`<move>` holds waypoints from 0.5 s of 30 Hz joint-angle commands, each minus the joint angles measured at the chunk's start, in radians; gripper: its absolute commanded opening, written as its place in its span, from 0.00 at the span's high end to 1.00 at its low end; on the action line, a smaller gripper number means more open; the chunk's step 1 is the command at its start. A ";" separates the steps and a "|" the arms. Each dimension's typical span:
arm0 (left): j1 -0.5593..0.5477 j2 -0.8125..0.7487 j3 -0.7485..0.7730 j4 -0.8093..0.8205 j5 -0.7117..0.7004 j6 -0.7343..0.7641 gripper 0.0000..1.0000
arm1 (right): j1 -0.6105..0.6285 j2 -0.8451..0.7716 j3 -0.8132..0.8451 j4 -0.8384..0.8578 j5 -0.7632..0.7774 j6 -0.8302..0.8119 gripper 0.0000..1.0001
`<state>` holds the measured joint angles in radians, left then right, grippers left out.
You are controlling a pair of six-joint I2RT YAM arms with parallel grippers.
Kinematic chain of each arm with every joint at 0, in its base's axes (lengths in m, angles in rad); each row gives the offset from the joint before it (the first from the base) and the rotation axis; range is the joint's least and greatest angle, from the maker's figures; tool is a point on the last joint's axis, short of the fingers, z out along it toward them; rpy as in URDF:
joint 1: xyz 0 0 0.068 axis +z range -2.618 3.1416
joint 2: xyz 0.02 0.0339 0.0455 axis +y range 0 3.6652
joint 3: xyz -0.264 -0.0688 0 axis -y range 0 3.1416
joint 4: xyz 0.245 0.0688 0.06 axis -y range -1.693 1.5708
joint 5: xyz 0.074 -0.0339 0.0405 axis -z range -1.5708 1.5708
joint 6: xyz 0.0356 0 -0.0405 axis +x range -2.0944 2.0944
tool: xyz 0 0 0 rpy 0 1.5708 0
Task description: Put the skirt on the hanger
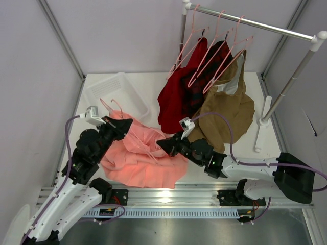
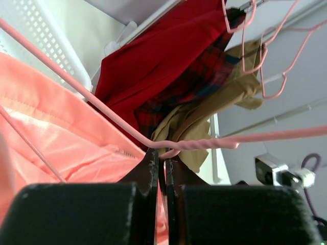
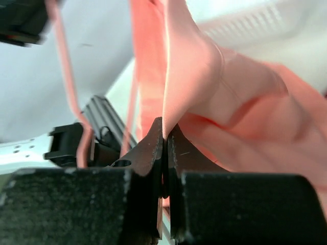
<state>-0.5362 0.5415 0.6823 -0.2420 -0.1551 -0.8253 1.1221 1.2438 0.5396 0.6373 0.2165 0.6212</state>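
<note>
The salmon-pink skirt (image 1: 140, 161) lies crumpled on the table in front of both arms. My left gripper (image 1: 126, 123) is at its far left edge, shut on the thin pale-pink hanger (image 1: 108, 108) just below its twisted neck (image 2: 202, 145). One hanger arm (image 2: 76, 88) runs over the skirt (image 2: 46, 122). My right gripper (image 1: 160, 143) is at the skirt's right edge, shut on a fold of the cloth. In the right wrist view the skirt (image 3: 230, 102) rises out of the shut fingertips (image 3: 166, 128), and a pink hanger wire (image 3: 61, 66) hangs at the left.
A white perforated basket (image 1: 113, 92) stands at the back left. A silver rail (image 1: 255, 23) at the back right carries a dark red garment (image 1: 176, 97), a tan-brown garment (image 1: 230, 109) and a red-and-black plaid one, each on a pink hanger (image 1: 225, 46). The rack's foot (image 1: 263, 120) is on the right.
</note>
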 commanded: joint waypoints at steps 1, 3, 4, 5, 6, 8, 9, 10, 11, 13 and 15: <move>0.024 -0.035 -0.003 0.030 -0.044 -0.089 1.00 | -0.008 0.031 0.023 0.301 -0.112 -0.120 1.00; 0.022 -0.044 -0.010 0.012 -0.111 -0.104 1.00 | -0.015 0.045 0.025 0.337 -0.164 -0.117 1.00; 0.024 -0.049 -0.016 0.009 -0.129 -0.106 1.00 | -0.018 0.052 0.025 0.357 -0.175 -0.109 1.00; 0.024 -0.055 -0.017 0.006 -0.144 -0.106 1.00 | -0.021 0.052 0.026 0.364 -0.201 -0.110 1.00; 0.025 -0.057 -0.023 0.006 -0.155 -0.106 1.00 | -0.022 0.054 0.025 0.364 -0.201 -0.110 1.00; 0.025 -0.055 -0.032 0.001 -0.185 -0.103 1.00 | -0.039 0.054 0.016 0.357 -0.204 -0.094 1.00; 0.025 -0.055 -0.046 0.001 -0.193 -0.100 1.00 | -0.050 0.057 0.010 0.370 -0.212 -0.081 1.00; 0.025 -0.055 -0.052 0.001 -0.214 -0.101 1.00 | -0.062 0.071 -0.012 0.392 -0.245 -0.069 1.00; 0.025 -0.061 -0.058 0.001 -0.225 -0.104 1.00 | -0.082 0.078 -0.024 0.415 -0.265 -0.045 1.00; 0.024 -0.072 -0.089 0.009 -0.253 -0.107 1.00 | -0.110 0.112 -0.041 0.443 -0.269 -0.020 1.00; 0.025 -0.087 -0.116 0.026 -0.259 -0.106 1.00 | -0.139 0.134 -0.055 0.437 -0.270 0.003 1.00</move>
<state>-0.5213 0.4759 0.5938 -0.2565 -0.3470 -0.9199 1.0187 1.3437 0.5056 0.9634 -0.0242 0.5846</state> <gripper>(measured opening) 0.047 0.022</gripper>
